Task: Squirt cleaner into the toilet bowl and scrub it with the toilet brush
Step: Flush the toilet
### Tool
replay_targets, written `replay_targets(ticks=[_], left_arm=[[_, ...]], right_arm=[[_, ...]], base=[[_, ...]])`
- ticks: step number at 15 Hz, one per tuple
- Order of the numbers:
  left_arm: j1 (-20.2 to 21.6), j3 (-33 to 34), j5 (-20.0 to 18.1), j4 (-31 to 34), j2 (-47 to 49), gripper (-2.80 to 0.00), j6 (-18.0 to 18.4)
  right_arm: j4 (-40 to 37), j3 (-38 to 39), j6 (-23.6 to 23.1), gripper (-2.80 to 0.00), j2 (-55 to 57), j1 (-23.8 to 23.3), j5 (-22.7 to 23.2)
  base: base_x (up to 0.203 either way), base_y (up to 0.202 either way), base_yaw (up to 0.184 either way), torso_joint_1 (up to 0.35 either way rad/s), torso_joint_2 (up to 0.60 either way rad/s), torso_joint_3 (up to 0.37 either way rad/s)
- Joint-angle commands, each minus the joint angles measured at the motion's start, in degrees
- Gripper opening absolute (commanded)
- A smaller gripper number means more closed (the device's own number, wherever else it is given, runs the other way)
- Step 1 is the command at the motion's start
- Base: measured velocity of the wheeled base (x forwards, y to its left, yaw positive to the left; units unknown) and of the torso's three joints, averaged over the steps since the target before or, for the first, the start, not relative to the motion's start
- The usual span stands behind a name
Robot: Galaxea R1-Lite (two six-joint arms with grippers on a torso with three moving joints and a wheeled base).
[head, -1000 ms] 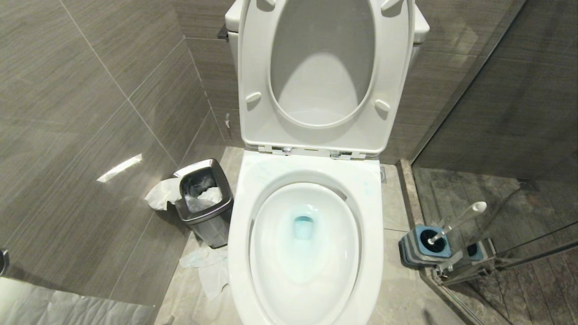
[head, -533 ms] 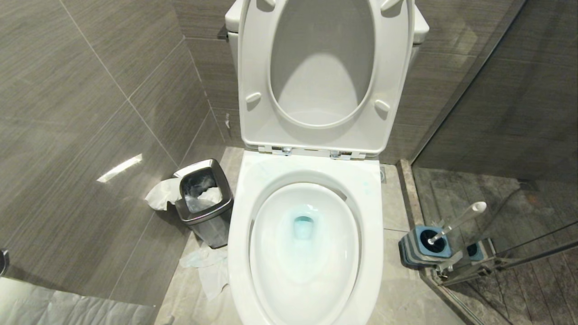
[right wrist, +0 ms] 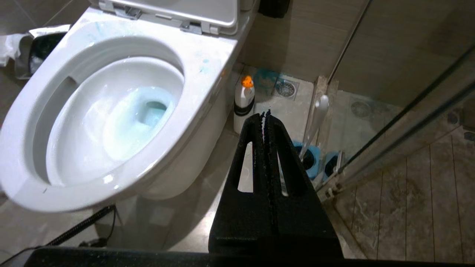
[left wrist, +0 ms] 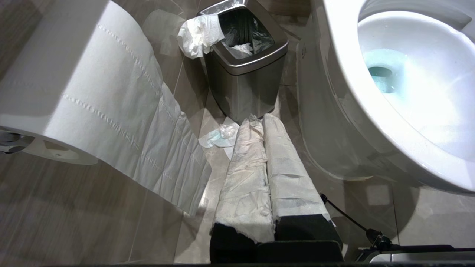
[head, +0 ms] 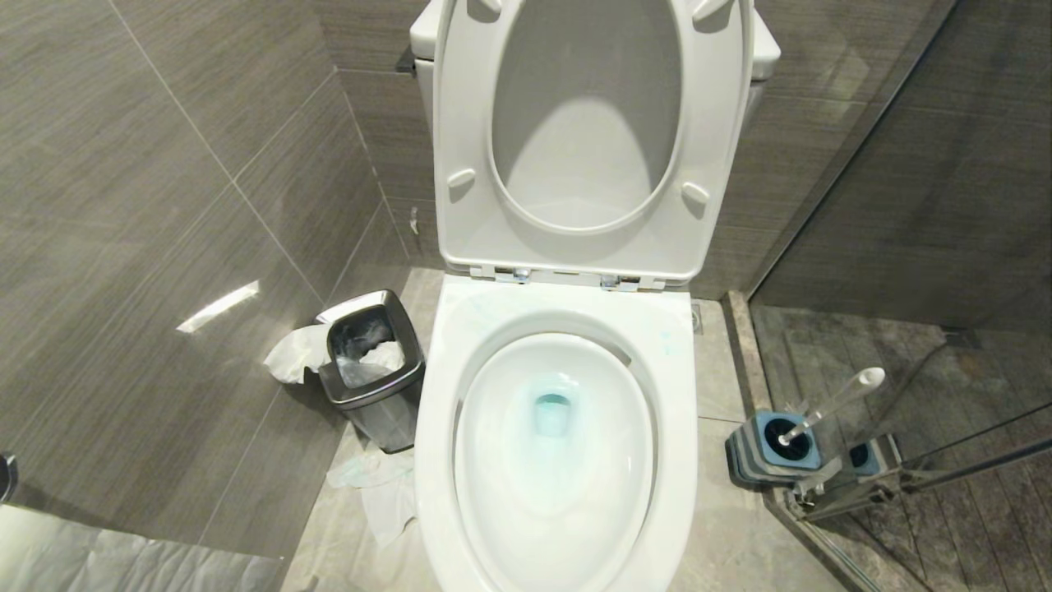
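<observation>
Blue cleaner (head: 552,411) tints our glossy white porcelain toilet bowl (head: 436,460); scrubbing looks finished.
White-handled toilet brush (head: 834,403) stands holstered at three o'clock, so both grippers, left (left wrist: 261,120) and right (right wrist: 265,113), sit pressed closed, empty.

Across the head view nothing has visibly moved, from toilet bowl (head: 555,460) to toilet brush (head: 830,403).

Head view above toilet bowl (head: 555,460), low wrist views flanking, all sharing it
</observation>
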State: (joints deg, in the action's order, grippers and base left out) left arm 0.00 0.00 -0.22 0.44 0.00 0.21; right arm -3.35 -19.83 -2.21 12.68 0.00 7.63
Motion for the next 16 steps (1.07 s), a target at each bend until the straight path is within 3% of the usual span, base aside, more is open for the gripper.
replay_targets(ticks=[1,4,7,9,12,16], left_arm=[[0.0,0.18,0.04,0.0,0.0,-2.8,-0.03],[0.0,0.18,0.04,0.0,0.0,-2.8,-0.03],[0.0,0.18,0.04,0.0,0.0,-2.8,-0.03],[0.0,0.18,-0.04,0.0,0.0,-2.8,-0.03],[0.0,0.18,-0.04,0.0,0.0,-2.8,-0.03],[0.0,0.18,0.04,0.0,0.0,-2.8,-0.03]], right_arm=[[-4.4,-0.11,-0.07,-2.8,-7.86,0.0,0.11],[-11.86,0.61,-0.42,-2.8,-12.73,0.0,0.17],[-11.41,6.21,-0.79,-2.8,-12.68,0.0,0.12],[-7.42,10.63,-0.88,-2.8,-12.68,0.0,-0.63],[5.77,18.91,-1.77,-2.8,-12.68,0.0,-4.51],[3.52,19.83,-2.11,-2.8,-12.68,0.0,-6.49]], base=[[0.0,0.0,0.0,0.0,0.0,0.0],[0.0,0.0,0.0,0.0,0.0,0.0],[0.0,0.0,0.0,0.0,0.0,0.0],[0.0,0.0,0.0,0.0,0.0,0.0],[0.0,0.0,0.0,0.0,0.0,0.0],[0.0,0.0,0.0,0.0,0.0,0.0]])
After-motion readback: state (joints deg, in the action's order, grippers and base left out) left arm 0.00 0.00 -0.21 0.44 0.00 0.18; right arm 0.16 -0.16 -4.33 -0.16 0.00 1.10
